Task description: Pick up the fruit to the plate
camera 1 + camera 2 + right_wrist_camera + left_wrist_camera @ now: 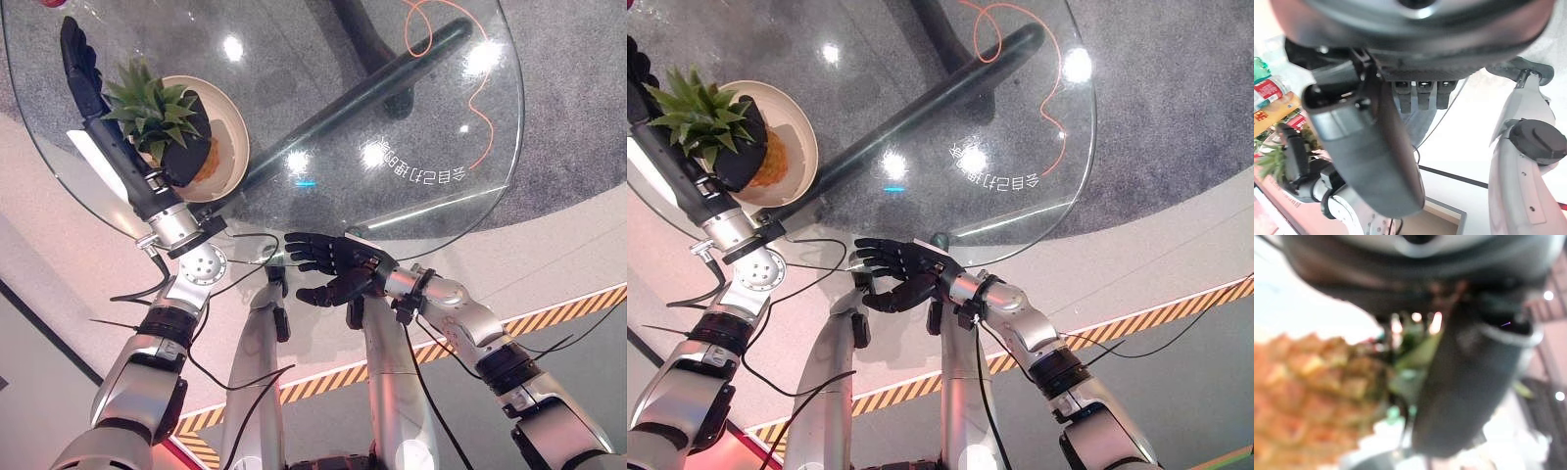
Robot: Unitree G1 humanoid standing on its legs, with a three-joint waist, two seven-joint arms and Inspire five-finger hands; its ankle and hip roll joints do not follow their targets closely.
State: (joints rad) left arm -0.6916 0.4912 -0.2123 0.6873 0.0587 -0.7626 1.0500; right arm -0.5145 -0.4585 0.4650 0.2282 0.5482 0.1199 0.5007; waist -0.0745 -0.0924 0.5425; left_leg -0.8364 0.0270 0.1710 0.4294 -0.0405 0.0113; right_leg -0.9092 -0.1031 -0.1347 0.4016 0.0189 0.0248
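Nearest: my right hand (333, 269), idle at the near edge of the glass table (431, 127), fingers loosely spread, holding nothing. Farther: my left hand (186, 147), open beside the pineapple (764, 162), which sits in the plate (230, 137) with its leaves up. Risk, as I judge it: the fruit tipping out if I bump it, or the plate sliding on glass.

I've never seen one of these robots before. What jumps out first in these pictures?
A spiky-topped pineapple sits on a cream plate at the left edge of a round glass table. The robot's dark left hand is open beside the fruit. Its right hand hangs open at the table's near rim, holding nothing.
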